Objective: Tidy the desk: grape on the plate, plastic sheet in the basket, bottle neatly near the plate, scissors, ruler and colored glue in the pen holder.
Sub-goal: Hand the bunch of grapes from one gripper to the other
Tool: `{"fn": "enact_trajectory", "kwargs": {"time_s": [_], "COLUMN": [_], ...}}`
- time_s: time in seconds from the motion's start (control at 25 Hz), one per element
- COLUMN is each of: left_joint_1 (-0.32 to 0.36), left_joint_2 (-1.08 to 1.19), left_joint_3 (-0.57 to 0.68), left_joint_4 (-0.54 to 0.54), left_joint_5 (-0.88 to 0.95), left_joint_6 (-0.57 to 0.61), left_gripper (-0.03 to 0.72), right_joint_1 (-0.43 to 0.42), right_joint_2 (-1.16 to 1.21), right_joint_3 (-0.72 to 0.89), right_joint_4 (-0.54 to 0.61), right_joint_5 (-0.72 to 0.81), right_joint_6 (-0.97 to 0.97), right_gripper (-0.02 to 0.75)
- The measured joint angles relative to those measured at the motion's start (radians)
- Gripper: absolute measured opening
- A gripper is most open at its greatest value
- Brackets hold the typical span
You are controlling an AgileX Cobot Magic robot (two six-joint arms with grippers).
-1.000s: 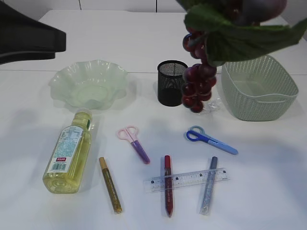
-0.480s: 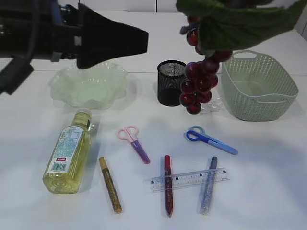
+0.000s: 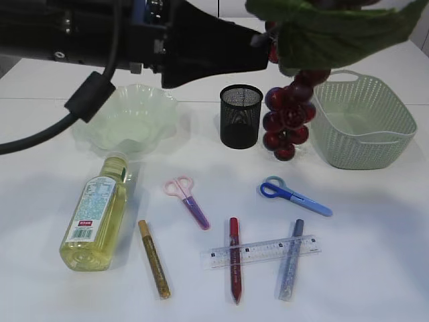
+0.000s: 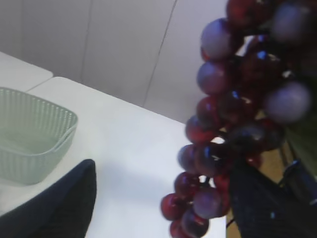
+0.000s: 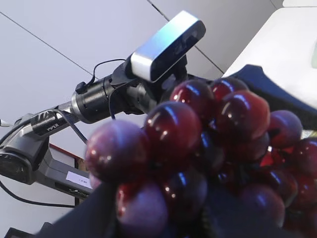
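Note:
A bunch of dark red grape (image 3: 287, 124) with a green leaf (image 3: 335, 33) hangs high over the table's back, between the pen holder and the basket. My right gripper (image 5: 163, 220) is shut on the grape, which fills its view. My left gripper (image 3: 260, 41) reaches across from the left to the top of the bunch. It is open, and the grape (image 4: 218, 148) hangs beside its right finger (image 4: 262, 208). On the table lie the bottle (image 3: 94, 213), pink scissors (image 3: 188, 198), blue scissors (image 3: 295, 196), ruler (image 3: 263, 251) and three glue sticks: gold (image 3: 154, 258), red (image 3: 234, 258) and silver (image 3: 291, 258).
The pale green wavy plate (image 3: 124, 117) sits at the back left, partly under the left arm. The black mesh pen holder (image 3: 240, 115) stands at the back middle, the green basket (image 3: 362, 121) at the back right. A bit of clear plastic (image 3: 305, 146) shows behind the grape.
My left arm has swung in from the left edge to the top of the grape bunch, its jaws widening. The bunch has shifted slightly right and down.

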Motion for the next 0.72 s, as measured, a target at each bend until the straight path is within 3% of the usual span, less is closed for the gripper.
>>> {"fn": "enact_trajectory", "kwargs": {"time_s": [0.16, 0.48, 0.72], "left_joint_1": [0.000, -0.002, -0.058], "left_joint_2": [0.009, 0.033, 0.066], "left_joint_3": [0.000, -0.002, -0.002], "left_joint_4": [-0.025, -0.159, -0.175], "left_joint_5": [0.102, 0.119, 0.119], "left_joint_6": [0.024, 0.082, 0.143], "left_gripper": [0.617, 0.619, 0.619], "right_joint_1": [0.000, 0.000, 0.000], "right_joint_2": [0.000, 0.000, 0.000], "right_joint_3": [0.000, 0.000, 0.000], "right_joint_4": [0.000, 0.001, 0.002], "right_joint_5": [-0.009, -0.014, -0.014], "right_joint_6": [0.000, -0.002, -0.005], "right_gripper": [0.249, 0.248, 0.248]}}
